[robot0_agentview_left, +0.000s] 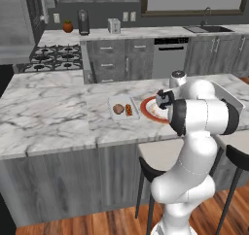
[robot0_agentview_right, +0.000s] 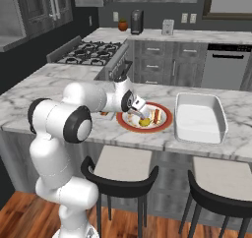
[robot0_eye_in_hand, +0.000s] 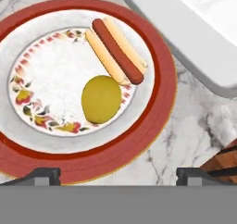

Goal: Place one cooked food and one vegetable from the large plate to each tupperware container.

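Tupperware containers split the scene: the larger white one (robot0_agentview_right: pixel 200 117) sits at 3 o'clock of the large plate (robot0_agentview_right: pixel 165 122), empty; the small flat one (robot0_agentview_left: pixel 123 108), at the plate's other side, already carries two items. On the plate, a hot dog (robot0_eye_in_hand: pixel 116 49) lies with its long axis from 10 to 4 o'clock in the hand view, a yellow-green round item (robot0_eye_in_hand: pixel 101 99) touching its lower side. The gripper (robot0_eye_in_hand: pixel 115 174) hovers above, jaws wide and empty, both foods at its 12 o'clock.
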Tool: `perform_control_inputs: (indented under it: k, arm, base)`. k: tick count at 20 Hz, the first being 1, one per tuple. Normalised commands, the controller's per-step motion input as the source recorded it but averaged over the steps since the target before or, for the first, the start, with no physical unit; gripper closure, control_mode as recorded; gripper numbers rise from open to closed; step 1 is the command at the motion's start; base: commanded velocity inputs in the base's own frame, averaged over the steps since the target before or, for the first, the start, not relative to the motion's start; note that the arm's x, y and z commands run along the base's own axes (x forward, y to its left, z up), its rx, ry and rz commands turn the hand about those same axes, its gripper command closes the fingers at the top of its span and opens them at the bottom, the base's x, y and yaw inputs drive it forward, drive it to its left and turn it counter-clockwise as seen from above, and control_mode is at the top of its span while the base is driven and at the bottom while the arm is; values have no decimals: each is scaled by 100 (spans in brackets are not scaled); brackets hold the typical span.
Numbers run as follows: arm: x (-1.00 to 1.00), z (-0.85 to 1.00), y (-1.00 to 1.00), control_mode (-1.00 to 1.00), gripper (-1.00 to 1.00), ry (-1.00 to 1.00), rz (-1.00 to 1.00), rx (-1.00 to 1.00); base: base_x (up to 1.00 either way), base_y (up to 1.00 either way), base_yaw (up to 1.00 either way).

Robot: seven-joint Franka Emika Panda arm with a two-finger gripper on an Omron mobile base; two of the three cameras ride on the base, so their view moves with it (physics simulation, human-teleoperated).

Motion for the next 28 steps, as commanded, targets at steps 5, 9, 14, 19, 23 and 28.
perform_control_inputs:
  k: [5,9,14,19,23,28]
  arm:
    - [0,-26,-38,-100,-100,17,0,11]
    - [1,-14,-6,-100,-100,8,0,6]
    - [19,-16,0,-100,-100,0,0,3]
    - [6,-30,2,-100,-100,6,-1,3]
    - [26,-24,2,-100,-100,6,0,1]
    - [22,-3,0,-100,-100,0,0,0]
  base:
    - [0,0,0]
    - [0,0,0]
    - [0,0,0]
    - [0,0,0]
    - [0,0,0]
    - [0,0,0]
